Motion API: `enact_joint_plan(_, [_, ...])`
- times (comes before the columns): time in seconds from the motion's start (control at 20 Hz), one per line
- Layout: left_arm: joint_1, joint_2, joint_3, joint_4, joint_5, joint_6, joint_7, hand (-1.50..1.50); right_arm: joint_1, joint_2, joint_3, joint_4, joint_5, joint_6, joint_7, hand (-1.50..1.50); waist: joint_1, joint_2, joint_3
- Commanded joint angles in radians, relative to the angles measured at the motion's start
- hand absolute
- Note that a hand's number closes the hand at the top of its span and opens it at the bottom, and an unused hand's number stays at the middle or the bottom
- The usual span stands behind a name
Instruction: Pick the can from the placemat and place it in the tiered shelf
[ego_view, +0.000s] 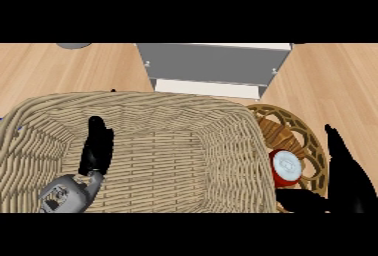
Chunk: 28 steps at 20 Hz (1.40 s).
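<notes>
Red can with white top (285, 167) lies on round brown openwork placemat (308, 135), beside large woven wicker basket (140, 145). Right hand (347, 175) flanks the can, fingers extended, uncurled, thumb below it. Left hand (96, 145) straight-fingered over basket. Grey tiered shelf (214, 67) beyond.

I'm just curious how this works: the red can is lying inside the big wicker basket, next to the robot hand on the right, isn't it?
Not quite. In the head view the red can lies on the round brown placemat beside the wicker basket, not inside it. The rest holds: the right robot hand is next to it.
</notes>
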Motion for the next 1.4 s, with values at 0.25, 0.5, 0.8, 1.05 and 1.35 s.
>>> enact_joint_plan(0.25, [0.001, 0.03, 0.037, -0.005, -0.007, -0.154, -0.166, 0.0, -0.036, 0.143, 0.017, 0.077, 0.105, 0.101, 0.19, -1.5, -0.011, 0.001, 0.002])
enact_joint_plan(0.5, [0.031, -0.015, 0.033, 0.025, -0.019, -0.148, -0.203, 0.0, -0.084, 0.196, -0.042, 0.11, 0.121, 0.162, 0.182, -1.5, -0.015, 0.003, 0.001])
enact_joint_plan(0.8, [0.031, -0.029, 0.036, 0.032, -0.053, -0.156, -0.219, 0.0, -0.117, 0.261, -0.087, 0.163, 0.17, 0.216, 0.153, -1.5, -0.011, 0.0, 0.004])
enact_joint_plan(1.05, [0.094, 0.006, 0.096, 0.015, -0.004, -0.227, -0.262, 0.0, -0.045, 0.314, -0.091, 0.131, 0.212, 0.225, 0.121, -1.5, -0.009, -0.004, 0.004])
enact_joint_plan(1.35, [0.077, -0.021, 0.112, 0.041, -0.027, -0.247, -0.272, 0.0, -0.025, 0.358, -0.11, 0.199, 0.235, 0.209, 0.043, -1.5, -0.011, -0.002, 0.005])
